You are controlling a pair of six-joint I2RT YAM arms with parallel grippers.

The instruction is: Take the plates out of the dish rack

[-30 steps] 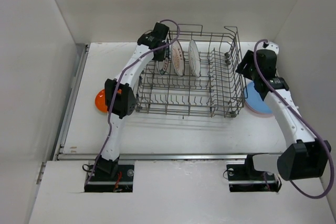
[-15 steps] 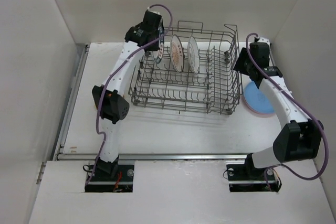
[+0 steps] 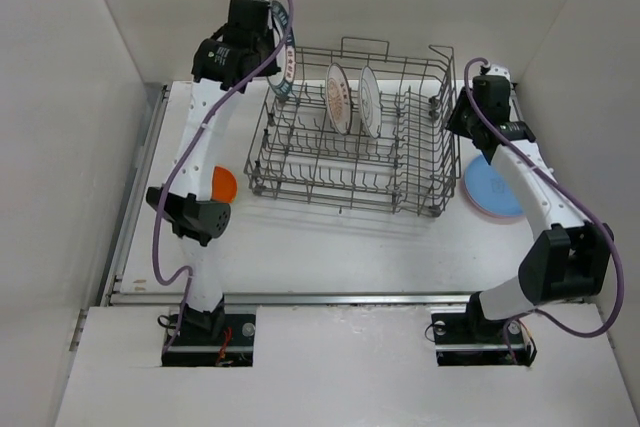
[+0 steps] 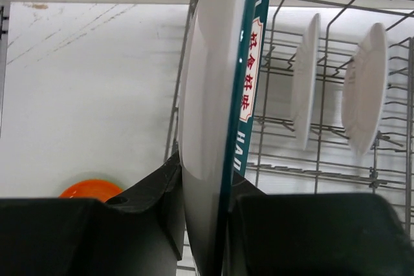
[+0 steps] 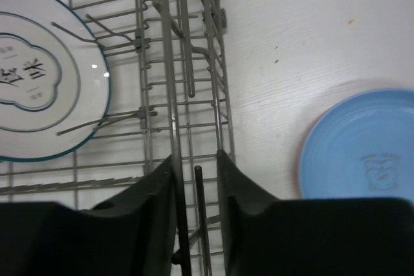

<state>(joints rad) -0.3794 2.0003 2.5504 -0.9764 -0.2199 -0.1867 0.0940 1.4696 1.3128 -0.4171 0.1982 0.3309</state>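
Grey wire dish rack (image 3: 350, 152) across the back half of a white table (image 3: 330, 247), seen from above. Above the rack's left rear corner, lifted clear of the wires: left gripper (image 3: 262, 47), jaws pinching a white plate with a broad teal rim (image 3: 284, 59) and holding it upright. From the left wrist camera, that plate edge-on between two black fingers (image 4: 155, 192), with red characters on a white panel along the rim. Standing on edge among the tines in the rack's rear middle rows, side by side but not touching: a red-patterned white plate (image 3: 338, 99) and a white plate with a thin teal ring (image 3: 371, 102). Off the rack, flat on the table: an orange plate (image 3: 226, 185) to the left, partly hidden behind the left arm, and a light blue plate (image 3: 492, 192) just beside the rack's right wall, partly under the right arm. High at the rear of that right wall: right gripper (image 3: 466, 117), jaws part-way apart and straddling the rack's upright wires. From the right wrist camera, one thin tine in the gap between the fingers (image 5: 155, 198) and a longer wire running along the left finger's inner face, possibly touching it; contact hard to judge from this angle.
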